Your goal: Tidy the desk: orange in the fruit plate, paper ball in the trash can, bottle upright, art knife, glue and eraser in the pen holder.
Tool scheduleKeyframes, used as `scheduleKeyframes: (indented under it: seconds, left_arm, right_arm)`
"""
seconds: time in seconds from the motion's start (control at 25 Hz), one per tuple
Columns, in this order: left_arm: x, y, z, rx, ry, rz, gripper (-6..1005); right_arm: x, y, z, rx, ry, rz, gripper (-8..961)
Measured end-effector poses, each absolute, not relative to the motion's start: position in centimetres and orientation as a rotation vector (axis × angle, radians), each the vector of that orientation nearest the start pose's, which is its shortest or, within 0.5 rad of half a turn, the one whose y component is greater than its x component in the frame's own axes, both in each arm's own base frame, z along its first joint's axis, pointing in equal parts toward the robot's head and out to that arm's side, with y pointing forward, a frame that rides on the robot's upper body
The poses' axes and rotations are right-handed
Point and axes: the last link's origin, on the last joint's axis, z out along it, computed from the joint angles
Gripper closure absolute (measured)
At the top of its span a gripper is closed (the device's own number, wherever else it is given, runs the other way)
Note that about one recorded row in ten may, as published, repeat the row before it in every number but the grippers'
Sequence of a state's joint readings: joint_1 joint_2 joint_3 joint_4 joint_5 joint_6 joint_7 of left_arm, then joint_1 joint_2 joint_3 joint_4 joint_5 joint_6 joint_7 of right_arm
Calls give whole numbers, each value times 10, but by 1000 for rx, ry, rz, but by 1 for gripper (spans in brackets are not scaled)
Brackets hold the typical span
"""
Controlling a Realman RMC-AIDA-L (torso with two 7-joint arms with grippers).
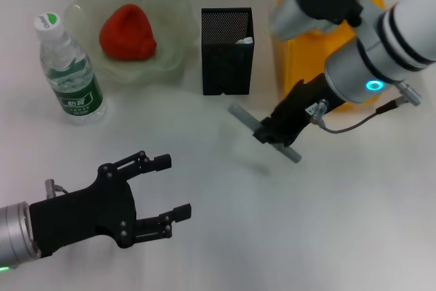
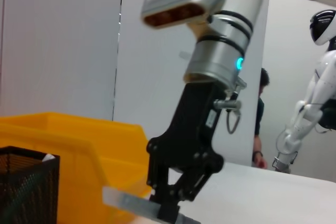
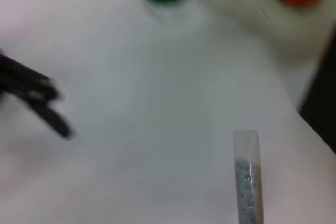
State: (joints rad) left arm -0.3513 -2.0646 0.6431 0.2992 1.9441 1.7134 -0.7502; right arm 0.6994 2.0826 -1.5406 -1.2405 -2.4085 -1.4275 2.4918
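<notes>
My right gripper (image 1: pixel 272 134) is shut on the grey art knife (image 1: pixel 244 117) and holds it off the table, just right of the black mesh pen holder (image 1: pixel 227 66). The left wrist view shows the same grip (image 2: pixel 168 208) on the art knife (image 2: pixel 123 202). A red-orange orange (image 1: pixel 127 32) lies in the pale green fruit plate (image 1: pixel 174 5). The bottle (image 1: pixel 71 73) stands upright at the far left. Something white (image 1: pixel 243 42) shows inside the pen holder. My left gripper (image 1: pixel 167 189) hovers open near the front left. Paper ball, glue and eraser are not identifiable.
A yellow trash can (image 1: pixel 289 66) stands right of the pen holder, partly behind my right arm. Bare white tabletop (image 1: pixel 225 236) spreads between the two grippers and along the front. A person and another robot (image 2: pixel 315 87) show in the background of the left wrist view.
</notes>
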Motion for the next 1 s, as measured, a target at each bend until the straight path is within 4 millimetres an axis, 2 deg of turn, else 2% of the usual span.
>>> scheduleKeyframes:
  seconds: [0.04, 0.08, 0.12, 0.16, 0.2, 0.28, 0.32, 0.4, 0.44, 0.56, 0.72, 1.0]
  left_arm:
    - [-303, 228, -40, -2687, -338, -959, 156]
    - [-302, 229, -40, -2675, -340, -967, 156]
    - [-302, 229, -40, -2675, -340, -967, 156]
    - [-302, 230, -40, -2663, -341, -975, 156]
    - [-302, 230, -40, -2663, -341, -975, 156]
    - [-301, 230, -40, -2658, -342, -979, 156]
    - [-301, 230, -41, -2654, -355, -984, 156]
    - [-301, 230, -42, -2654, -357, -988, 156]
    - [-301, 230, -42, -2654, -357, -988, 156]
    - [-301, 230, -42, -2654, -357, -988, 156]
    - [-300, 229, -42, -2654, -352, -993, 156]
    - [-300, 234, -37, -2568, -373, -1027, 156]
  right_arm:
    - [134, 354, -44, -2871, 651, -239, 816]
    - [134, 354, -44, -2871, 651, -239, 816]
    - [139, 352, -41, -2902, 626, -100, 816]
    - [139, 352, -41, -2902, 626, -100, 817]
    - [143, 352, -39, -2914, 620, -16, 817]
    - [156, 352, -36, -2920, 623, 186, 818]
    - [166, 352, -33, -2914, 621, 373, 818]
    - [177, 352, -31, -2881, 611, 581, 819]
    - [177, 352, -31, -2881, 611, 581, 819]
    - [189, 352, -26, -2800, 567, 800, 820]
    - [198, 353, -26, -2678, 477, 977, 821]
    - [201, 358, -30, -2524, 415, 1095, 822]
